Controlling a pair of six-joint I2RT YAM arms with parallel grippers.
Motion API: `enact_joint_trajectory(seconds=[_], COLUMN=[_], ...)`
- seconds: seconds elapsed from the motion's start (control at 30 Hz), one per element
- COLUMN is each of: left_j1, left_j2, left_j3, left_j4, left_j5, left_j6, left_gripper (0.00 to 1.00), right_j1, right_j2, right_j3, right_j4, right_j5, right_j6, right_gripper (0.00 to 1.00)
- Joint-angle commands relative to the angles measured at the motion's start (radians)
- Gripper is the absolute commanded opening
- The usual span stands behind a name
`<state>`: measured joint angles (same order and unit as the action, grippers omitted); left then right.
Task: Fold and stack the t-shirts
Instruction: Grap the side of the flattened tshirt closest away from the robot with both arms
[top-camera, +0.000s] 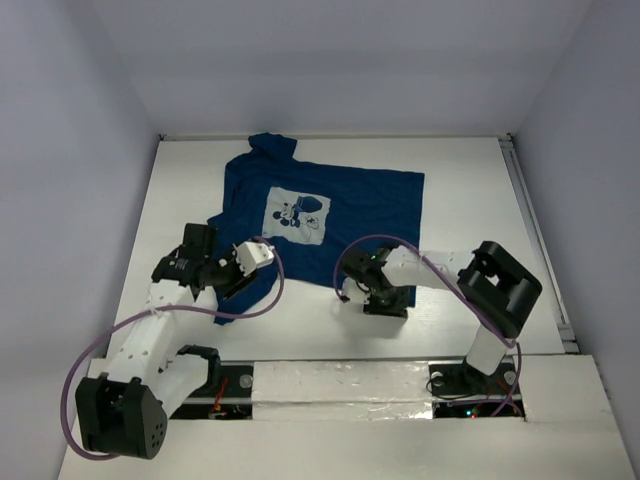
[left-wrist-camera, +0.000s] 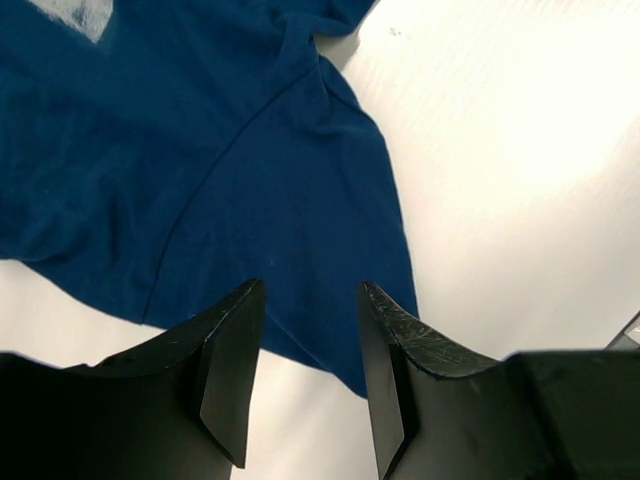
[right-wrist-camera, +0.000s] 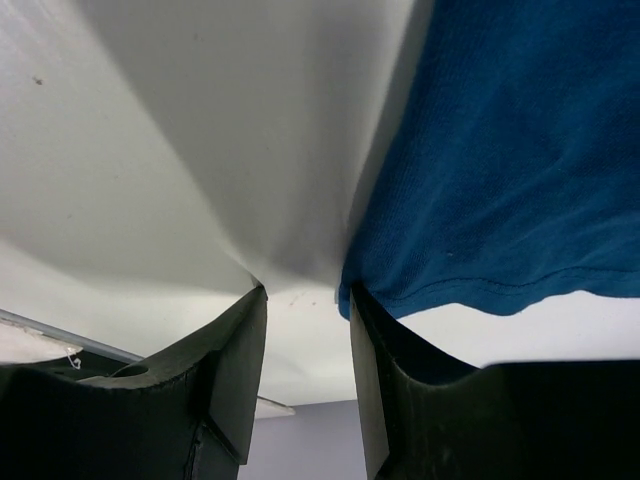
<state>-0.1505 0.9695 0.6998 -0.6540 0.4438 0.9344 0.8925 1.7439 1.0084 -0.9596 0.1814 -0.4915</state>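
Observation:
A dark navy-blue t-shirt (top-camera: 350, 210) lies spread on the white table (top-camera: 470, 190), its white and light-blue chest print (top-camera: 297, 215) facing up. My left gripper (top-camera: 238, 283) is open over the shirt's near-left sleeve. In the left wrist view the sleeve (left-wrist-camera: 250, 170) lies just ahead of the open left gripper (left-wrist-camera: 311, 292), its hem between the jaws. My right gripper (top-camera: 348, 285) is open at the shirt's near hem. In the right wrist view the open right gripper (right-wrist-camera: 305, 295) is low at the table, and a corner of the shirt (right-wrist-camera: 500, 170) touches its right fingertip (right-wrist-camera: 362, 310).
Grey walls enclose the table on the left, back and right. A metal rail (top-camera: 540, 240) runs along the right edge. A taped white strip (top-camera: 400, 385) lies at the front by the arm bases. Purple cables (top-camera: 100, 350) loop beside both arms.

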Motion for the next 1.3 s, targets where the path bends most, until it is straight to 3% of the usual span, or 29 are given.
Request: enact_joint_trajectory(seconds=[0.0, 0.47, 0.83, 1.27], left_j1=[-0.004, -0.004, -0.004, -0.004], left_j2=[-0.048, -0.038, -0.015, -0.029], left_j3=[-0.017, 0.027, 0.029, 0.027], left_j4=[0.014, 0.025, 0.022, 0.019], left_j5=[-0.016, 0.013, 0.041, 0.021], left_j6=[0.02, 0.009, 0.003, 0.003], left_gripper=[0.4, 0.39, 0.38, 0.38], right_j1=[0.003, 0.003, 0.003, 0.003], right_j2=[0.003, -0.153, -0.04, 0.02], right_j3=[0.035, 0.098, 0.015, 0.029], right_j4=[0.029, -0.065, 0.012, 0.03], right_j5=[0.03, -0.017, -0.011, 0.024], right_j6=[0.028, 0.028, 0.033, 0.034], right_gripper=[0.44, 0.43, 0.44, 0.43])
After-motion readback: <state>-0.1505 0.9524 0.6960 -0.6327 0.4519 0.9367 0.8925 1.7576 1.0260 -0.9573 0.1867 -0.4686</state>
